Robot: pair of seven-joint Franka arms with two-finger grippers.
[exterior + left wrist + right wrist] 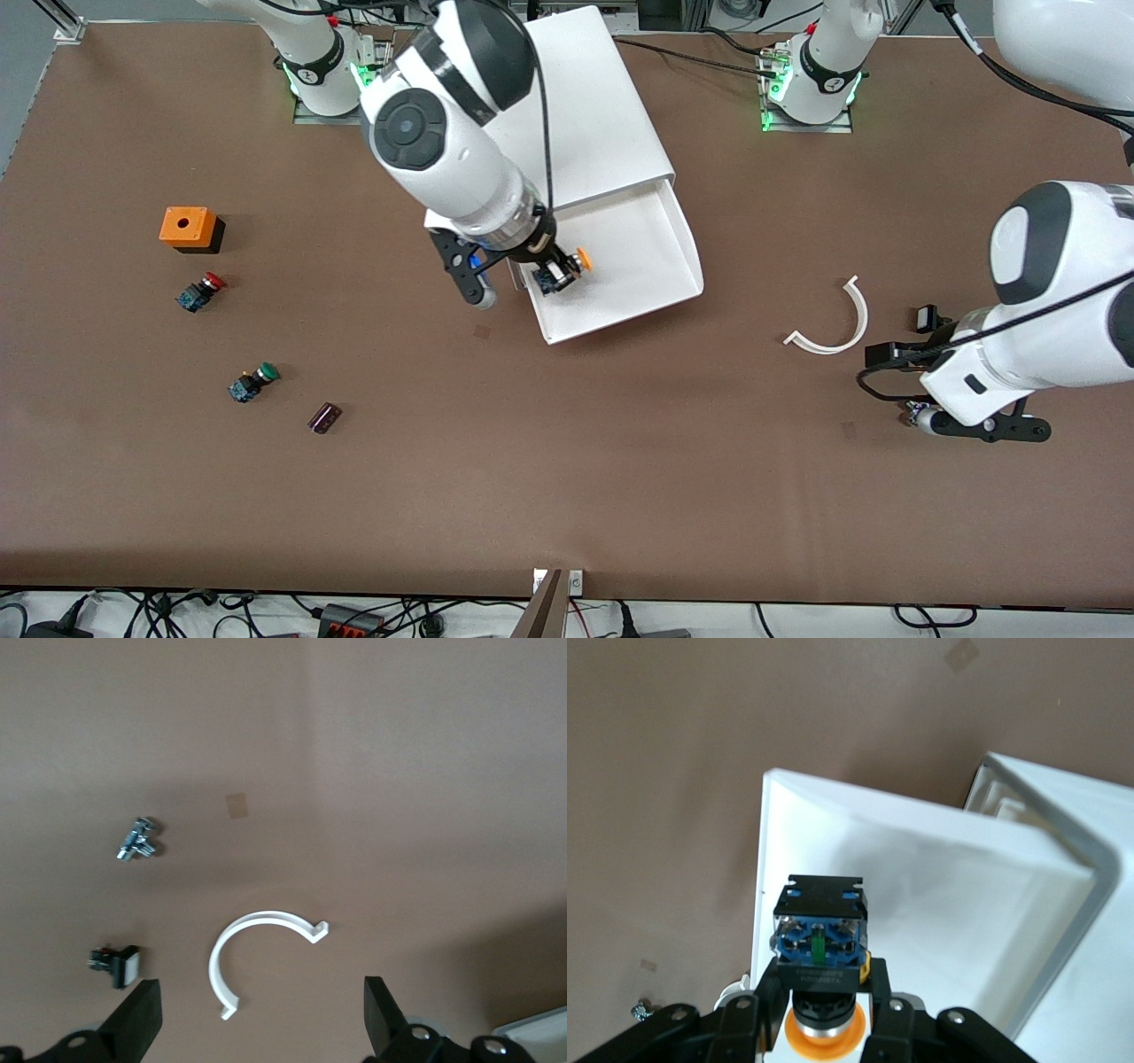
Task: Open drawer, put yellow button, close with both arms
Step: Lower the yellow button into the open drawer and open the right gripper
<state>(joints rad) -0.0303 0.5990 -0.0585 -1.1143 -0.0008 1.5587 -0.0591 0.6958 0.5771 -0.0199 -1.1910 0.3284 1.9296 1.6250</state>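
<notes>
Yellow button: clamped between the closed fingers of the right gripper, cap turned sideways, hanging over the pulled-out drawer, close to the drawer corner toward the right arm's end of the table. The right wrist view shows the blue and black body above the white tray floor, not yet resting on it. Judged step: placing. To do it well, carry the button a little farther in from the tray wall, lower it until it nearly touches the floor, then release so that it does not roll or bounce against the rim. The cabinet stands at the table edge by the robot bases. The left gripper waits with fingers spread wide and nothing between them, over bare table near the white curved clip. The red-capped button, green-capped button and orange box lie well apart toward the right arm's end.
</notes>
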